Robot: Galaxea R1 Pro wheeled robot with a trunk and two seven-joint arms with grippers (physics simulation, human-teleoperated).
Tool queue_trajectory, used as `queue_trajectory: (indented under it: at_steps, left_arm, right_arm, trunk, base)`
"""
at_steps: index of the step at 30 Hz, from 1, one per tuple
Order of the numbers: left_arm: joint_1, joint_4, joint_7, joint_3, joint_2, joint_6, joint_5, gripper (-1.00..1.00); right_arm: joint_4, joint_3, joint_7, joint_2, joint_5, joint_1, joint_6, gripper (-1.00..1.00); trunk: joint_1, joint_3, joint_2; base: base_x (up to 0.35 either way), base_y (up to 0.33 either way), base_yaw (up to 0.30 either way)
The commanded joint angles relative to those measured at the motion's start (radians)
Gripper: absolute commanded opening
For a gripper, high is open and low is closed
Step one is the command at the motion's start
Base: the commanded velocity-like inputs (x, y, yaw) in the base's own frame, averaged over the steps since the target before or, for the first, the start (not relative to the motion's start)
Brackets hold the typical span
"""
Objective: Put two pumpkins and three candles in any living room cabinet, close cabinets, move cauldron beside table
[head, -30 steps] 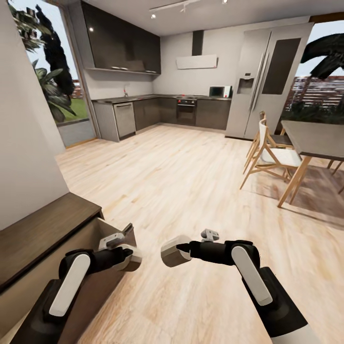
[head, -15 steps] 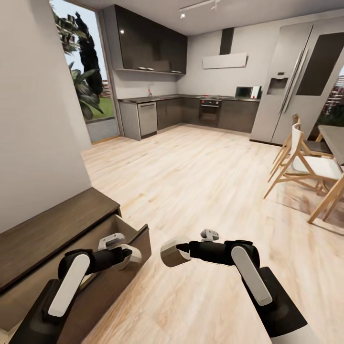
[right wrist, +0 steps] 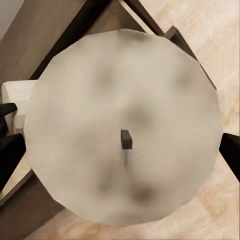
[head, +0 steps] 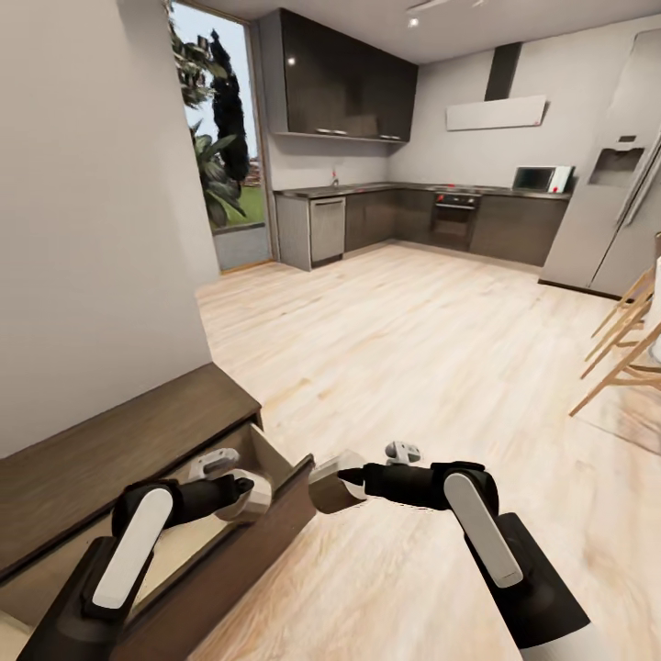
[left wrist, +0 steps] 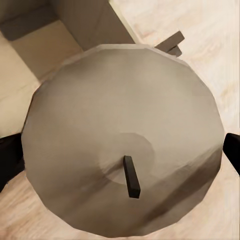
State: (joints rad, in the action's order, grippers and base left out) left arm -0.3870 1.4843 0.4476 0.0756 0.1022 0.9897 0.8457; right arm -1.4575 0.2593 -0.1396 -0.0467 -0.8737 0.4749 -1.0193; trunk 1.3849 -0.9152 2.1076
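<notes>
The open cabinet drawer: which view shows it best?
The head view: the drawer stands pulled out of the cabinet, its pale inside and dark front visible beneath the left gripper. In each wrist view, a held candle blocks most of it, leaving pale corners in the left and dark edges in the right.

My two arms are matte black, each forearm carrying a long rounded white panel. The left arm [head: 138, 551] and right arm [head: 487, 532] end in small grey wrist brackets.
</notes>
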Motion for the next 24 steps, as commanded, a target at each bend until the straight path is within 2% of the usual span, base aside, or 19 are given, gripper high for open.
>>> queue_trajectory:
  at_steps: [1, 13, 24]
  left_arm:
    - [-0.001, 0.001, 0.010, 0.002, 0.001, 0.000, 0.012, -1.00]
    - [-0.001, 0.001, 0.010, 0.003, -0.003, 0.001, 0.013, -1.00]
    - [-0.001, 0.001, 0.009, 0.007, -0.008, 0.001, 0.013, -1.00]
  right_arm:
    - [-0.002, 0.001, -0.011, -0.001, -0.018, 0.001, -0.001, -1.00]
    - [-0.001, 0.001, -0.011, 0.001, -0.018, 0.001, -0.001, -1.00]
    - [-0.001, 0.001, -0.011, 0.001, -0.018, 0.001, -0.001, -1.00]
  trunk:
    - [0.000, -0.001, 0.000]
    - [0.000, -0.001, 0.000]
    - [0.000, -0.001, 0.000]
  base:
    - [0.323, -0.001, 0.293]
    - [0.270, -0.057, 0.293]
    - [0.046, -0.031, 0.293]
